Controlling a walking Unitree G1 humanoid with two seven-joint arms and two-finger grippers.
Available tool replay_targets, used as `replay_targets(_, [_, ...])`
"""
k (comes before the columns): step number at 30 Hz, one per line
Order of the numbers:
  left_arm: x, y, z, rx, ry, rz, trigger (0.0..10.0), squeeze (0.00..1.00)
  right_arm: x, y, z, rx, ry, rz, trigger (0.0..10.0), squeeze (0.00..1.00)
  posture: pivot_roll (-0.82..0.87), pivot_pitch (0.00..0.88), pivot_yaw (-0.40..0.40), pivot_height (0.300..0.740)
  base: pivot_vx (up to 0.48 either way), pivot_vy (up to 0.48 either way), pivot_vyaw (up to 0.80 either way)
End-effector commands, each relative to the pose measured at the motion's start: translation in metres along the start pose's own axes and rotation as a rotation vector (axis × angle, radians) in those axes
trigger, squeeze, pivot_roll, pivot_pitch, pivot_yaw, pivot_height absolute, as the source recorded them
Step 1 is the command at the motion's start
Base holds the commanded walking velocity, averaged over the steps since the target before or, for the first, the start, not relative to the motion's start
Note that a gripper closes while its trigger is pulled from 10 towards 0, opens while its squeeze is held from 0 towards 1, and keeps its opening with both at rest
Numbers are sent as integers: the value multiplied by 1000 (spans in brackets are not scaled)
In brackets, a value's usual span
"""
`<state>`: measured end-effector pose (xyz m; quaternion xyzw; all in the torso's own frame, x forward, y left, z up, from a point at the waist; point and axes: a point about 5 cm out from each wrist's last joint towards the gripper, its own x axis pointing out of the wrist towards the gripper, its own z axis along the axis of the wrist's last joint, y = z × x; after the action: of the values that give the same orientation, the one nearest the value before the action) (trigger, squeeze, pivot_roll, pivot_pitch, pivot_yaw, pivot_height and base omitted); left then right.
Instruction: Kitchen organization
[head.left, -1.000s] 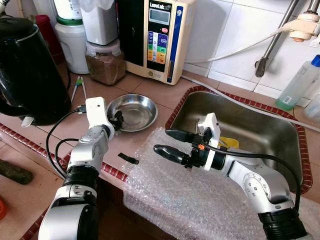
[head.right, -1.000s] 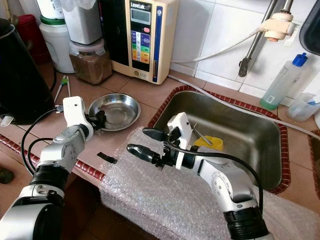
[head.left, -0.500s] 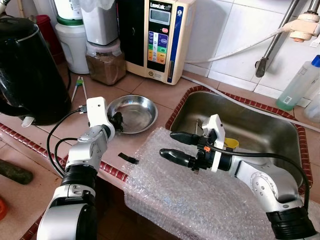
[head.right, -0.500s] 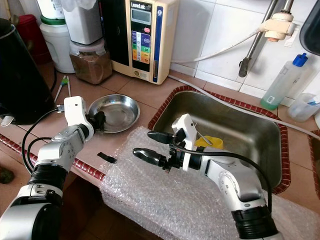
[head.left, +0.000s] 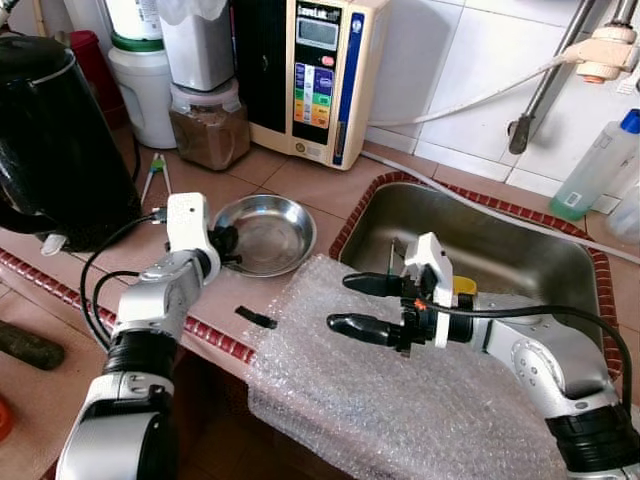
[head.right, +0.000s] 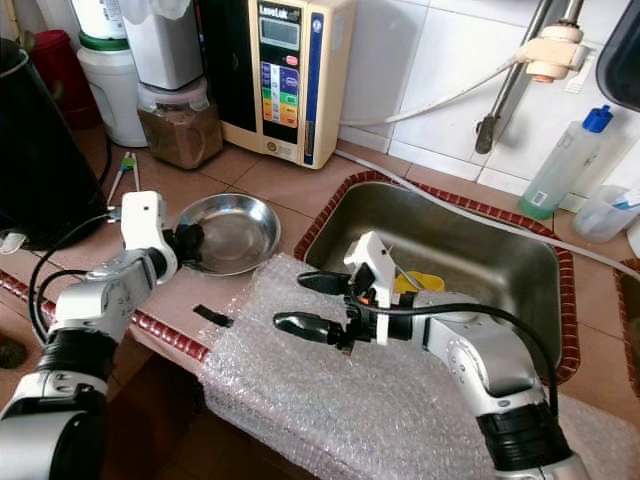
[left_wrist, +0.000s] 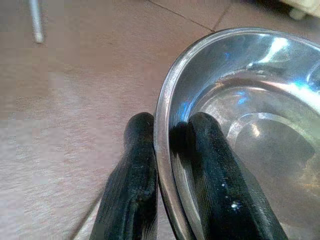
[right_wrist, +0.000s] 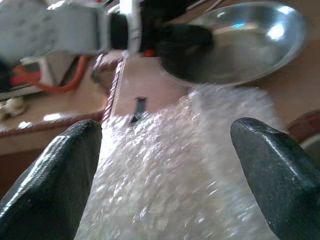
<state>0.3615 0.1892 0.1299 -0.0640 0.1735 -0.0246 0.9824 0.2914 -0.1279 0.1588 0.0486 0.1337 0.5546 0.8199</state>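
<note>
- Bubble wrap (head.left: 400, 400), the largest thing in play, lies draped over the front edge of the desk (head.left: 290, 180) beside the sink (head.left: 520, 250); much of it overhangs, so a careless brush could likely drag the sheet to the floor.
- Steel bowl (head.left: 262, 232) sits on the desk next to the wrap's corner, its near rim pinched by the left hand (left_wrist: 165, 165), one finger inside and one outside. So thin an edge grip could let the bowl tip or slip free if lifted quickly.
- Right hand (head.left: 360, 305) hovers over the wrap with its two fingers spread wide, holding nothing; lowered without care, it may snag the wrap and shift it under the bowl.
- Black kettle (head.left: 55, 140) stands well apart on the robot's left, though a wide swing of the left arm could conceivably knock it.
- Small black scrap (head.left: 257, 318) lies on the desk between bowl and wrap, easily swept off.
</note>
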Motion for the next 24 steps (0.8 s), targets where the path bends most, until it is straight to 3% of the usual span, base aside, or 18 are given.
replay_targets(1, [-2,3,-1,3,-7,9,0,0,-4,-6,10,1,-28,-29,10000,0,-39,0,-23,740,0,0,0])
replay_targets(8, [-6,-8,-2,-25,-71,-1,0,0,-5,-12,19,-20,-53,-59,10000,0,-43,0,-23,740,0,0,0])
replay_targets(16, [-12,-28,4,-38,-201,-19,0,0,3,-13,23,24,-142,-119,10000,0,-39,0,-46,740,0,0,0])
replay_targets(24, [-18,-42,30,-27,-434,-56,0,0,7,-19,24,81,-254,-224,10000,0,-36,0,-59,740,0,0,0])
